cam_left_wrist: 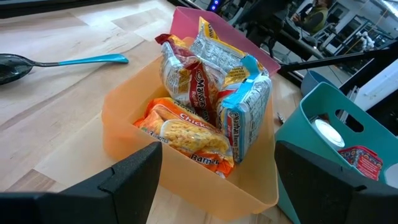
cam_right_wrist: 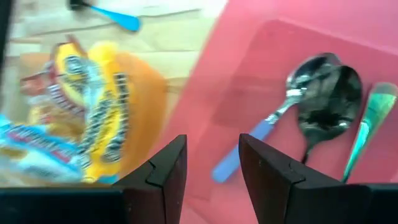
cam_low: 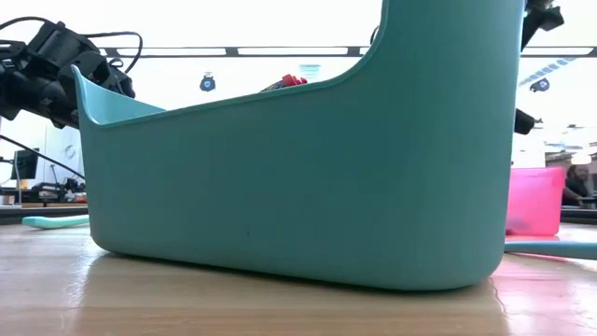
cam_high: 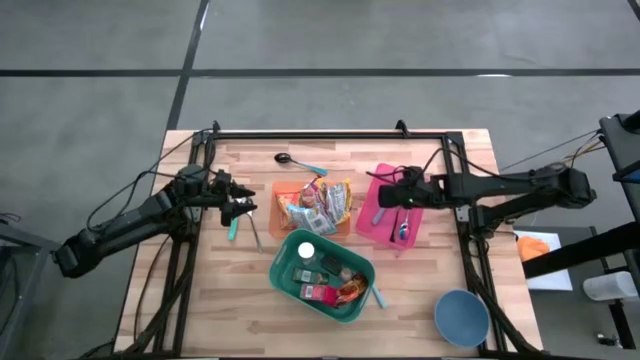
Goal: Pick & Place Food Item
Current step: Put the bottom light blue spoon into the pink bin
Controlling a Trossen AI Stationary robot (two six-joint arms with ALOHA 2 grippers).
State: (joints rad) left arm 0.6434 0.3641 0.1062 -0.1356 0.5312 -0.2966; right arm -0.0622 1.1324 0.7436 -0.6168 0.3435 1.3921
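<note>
My right end effector [cam_high: 385, 193] hangs over the pink bin [cam_high: 416, 229], its fingers [cam_right_wrist: 163, 171] parted a little with nothing between them. Below it in that bin lie spoons [cam_right_wrist: 323, 102], one with a blue handle. My left end effector [cam_high: 248, 208] sits spread wide and empty above the tabletop [cam_high: 220, 310], just left of the orange bin [cam_left_wrist: 180, 180]. That orange bin holds the noodle packets [cam_left_wrist: 211, 106], stacked upright and leaning together, between the two arms. In front of it stands the teal basket [cam_high: 290, 285] with a few small packaged items inside. A dark spoon with a blue handle [cam_high: 296, 161] lies behind the orange bin, and a blue bowl [cam_high: 461, 318] sits at the near right corner.
</note>
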